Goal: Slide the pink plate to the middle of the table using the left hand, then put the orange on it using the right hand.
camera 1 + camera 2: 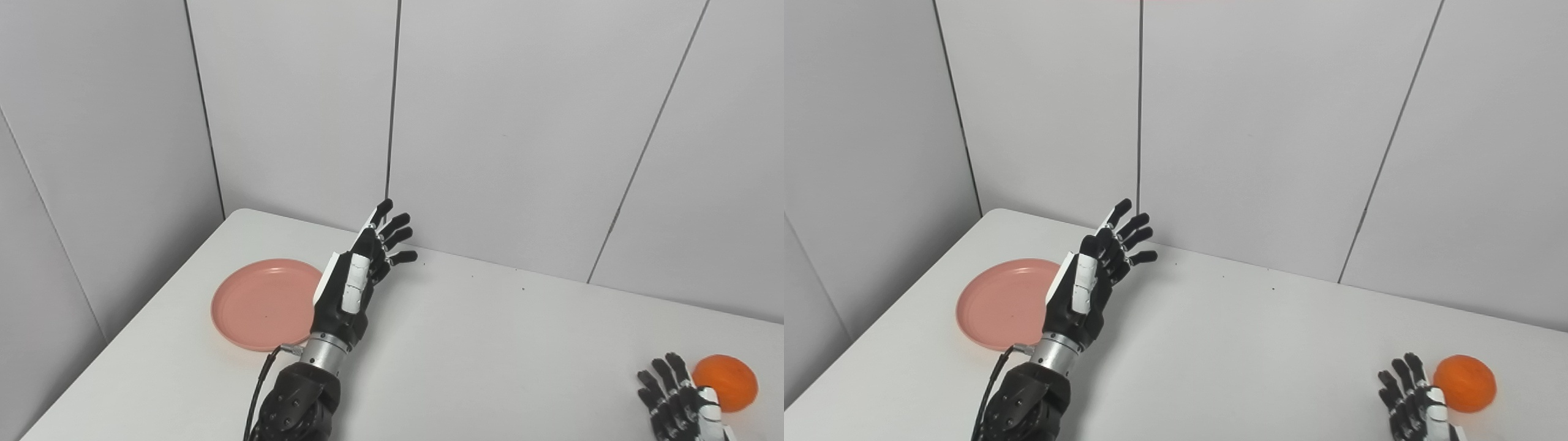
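Pink plate point(263, 304), likely light, stiff and slick, lies near the table's point(465, 343) left edge beside the spread, empty left hand point(355, 275)—push its rim; right hand point(1415, 404), fingers apart, waits touching nothing beside the orange point(1465, 383).

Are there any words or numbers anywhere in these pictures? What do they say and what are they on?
None. No words, numbers, labels or signs show in either view.
The pink plate is plain.
The orange has no sticker in sight.
The left hand and right hand show only black and white parts, no writing.
The table and wall panels are blank.
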{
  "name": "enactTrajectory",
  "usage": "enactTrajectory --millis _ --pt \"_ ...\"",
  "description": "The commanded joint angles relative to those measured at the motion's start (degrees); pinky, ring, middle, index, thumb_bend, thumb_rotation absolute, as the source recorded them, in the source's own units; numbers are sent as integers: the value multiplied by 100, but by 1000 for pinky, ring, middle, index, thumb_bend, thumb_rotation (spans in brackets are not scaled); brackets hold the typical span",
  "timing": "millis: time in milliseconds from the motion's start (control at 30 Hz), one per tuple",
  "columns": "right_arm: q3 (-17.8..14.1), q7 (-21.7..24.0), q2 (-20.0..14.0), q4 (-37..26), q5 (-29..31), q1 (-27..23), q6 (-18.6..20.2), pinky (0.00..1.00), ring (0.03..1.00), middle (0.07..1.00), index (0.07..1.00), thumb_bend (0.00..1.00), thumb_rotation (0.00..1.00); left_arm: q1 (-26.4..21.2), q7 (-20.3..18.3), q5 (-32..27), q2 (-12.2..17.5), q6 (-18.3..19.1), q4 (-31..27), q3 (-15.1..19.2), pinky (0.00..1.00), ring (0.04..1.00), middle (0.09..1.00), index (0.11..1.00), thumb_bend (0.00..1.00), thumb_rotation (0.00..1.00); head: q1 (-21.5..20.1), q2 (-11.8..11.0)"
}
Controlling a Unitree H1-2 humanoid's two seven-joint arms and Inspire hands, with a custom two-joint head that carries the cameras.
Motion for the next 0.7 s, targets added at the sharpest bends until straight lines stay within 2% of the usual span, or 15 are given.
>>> enactTrajectory --millis 0,333,467,667 --pt "31 75 82 537 -13 348 -255 984 950 980 997 644 1000 -311 -116 -95 193 -262 -62 97 736 879 898 942 1000 1000 -19 10" --pt "32 76 93 426 4 416 -192 965 942 965 986 636 1000 -557 -13 -154 628 50 -339 488 770 889 885 975 1000 1000 -62 62" --pt "48 102 81 404 10 434 -172 961 947 976 998 622 1000 -612 -35 -303 835 -47 -79 766 781 908 881 991 1000 1000 -89 49" --pt "50 82 77 398 -2 435 -159 956 941 969 993 618 1000 -633 35 -293 1112 -205 377 1097 773 876 863 995 1000 1000 -64 59"
